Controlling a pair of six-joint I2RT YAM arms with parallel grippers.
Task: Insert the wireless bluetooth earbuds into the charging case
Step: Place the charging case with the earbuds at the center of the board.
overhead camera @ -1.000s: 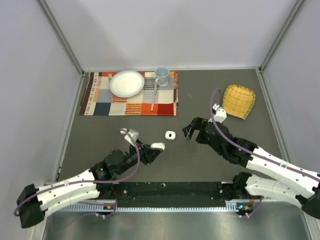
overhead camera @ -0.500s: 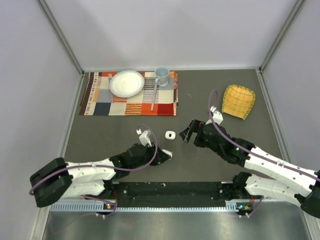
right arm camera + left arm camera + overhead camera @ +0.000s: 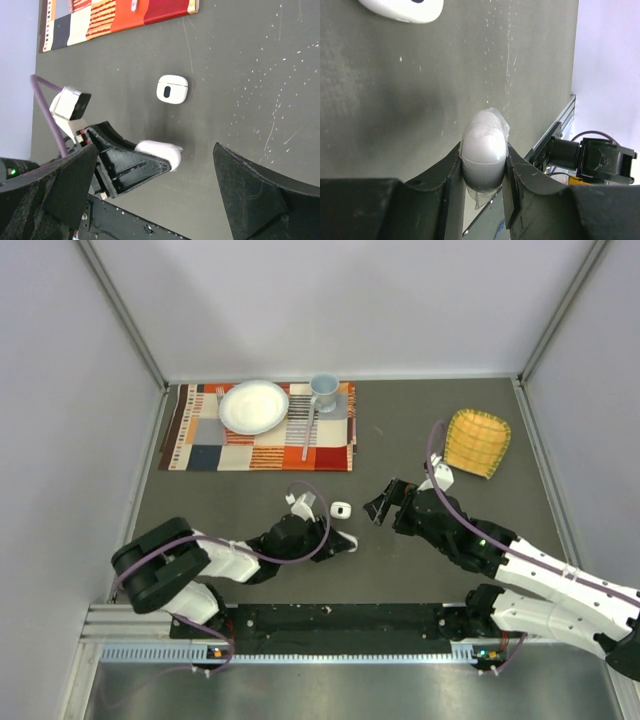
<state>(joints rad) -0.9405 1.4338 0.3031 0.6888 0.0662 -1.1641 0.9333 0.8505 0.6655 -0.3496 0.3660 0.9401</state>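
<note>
My left gripper (image 3: 338,543) is shut on a white pebble-shaped oval with a seam and a scrap of clear film on it. It holds this piece low over the dark table, seen from the side in the right wrist view (image 3: 159,151). The white rounded charging case with a dark oval spot (image 3: 340,510) lies on the table just beyond the held piece. I cannot tell whether the held piece is one of the earbuds. My right gripper (image 3: 380,504) stands open just right of that case, with nothing between its fingers.
A patterned placemat (image 3: 200,450) at the back left carries a white plate (image 3: 253,405), a pale blue cup (image 3: 323,390) and a spoon (image 3: 308,435). A yellow woven dish (image 3: 477,442) sits at the back right. A metal rail (image 3: 340,652) runs along the near edge.
My left arm has swung right and stretched out, carrying the held white piece toward the middle of the table, closer to the charging case. The right gripper shifted only slightly and stayed open.
</note>
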